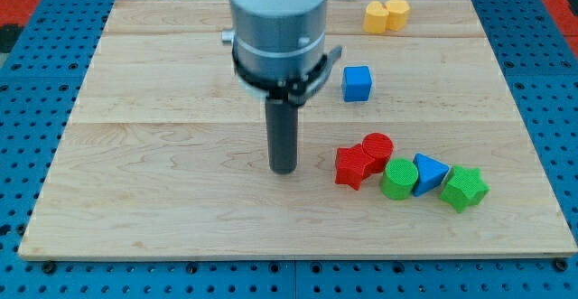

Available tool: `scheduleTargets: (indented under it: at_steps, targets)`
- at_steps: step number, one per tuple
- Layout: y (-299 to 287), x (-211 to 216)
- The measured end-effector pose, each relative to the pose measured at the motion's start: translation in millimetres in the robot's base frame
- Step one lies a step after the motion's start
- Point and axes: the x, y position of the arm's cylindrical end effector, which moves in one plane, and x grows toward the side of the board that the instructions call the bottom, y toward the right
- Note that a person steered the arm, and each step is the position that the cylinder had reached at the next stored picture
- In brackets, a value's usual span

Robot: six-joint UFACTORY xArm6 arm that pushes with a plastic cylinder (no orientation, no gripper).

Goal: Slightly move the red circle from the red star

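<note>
- Two red blocks are lying toward the view's right, near the bottom: the red circle [377, 147] is touching the red star [353, 166], sitting just up and to the right of it.
- My tip [284, 168] is resting on the wooden board [163, 154], to the left of the red star with a bare gap between them; the red circle is lying farther right, beyond the star.
- No claw is fitted here; the arm is ending in a plain dark rod, so nothing is spreading or pinching.
- A green circle [397, 179] is sitting just right of the star and below the red circle; a blue triangle [430, 172] and a green star [464, 188] are continuing the row to the right.
- A blue cube [357, 83] is standing apart, farther up the board.
- Two yellow blocks [386, 15] are sitting together near the top edge.
</note>
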Motion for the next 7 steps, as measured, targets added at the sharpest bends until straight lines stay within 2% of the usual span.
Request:
scheduleTargets:
  at_steps: [1, 2, 3, 5, 6, 7]
  targets:
    - [27, 26]
    - [81, 9]
    - [126, -28]
    - [194, -48]
    - [187, -27]
    - [149, -24]
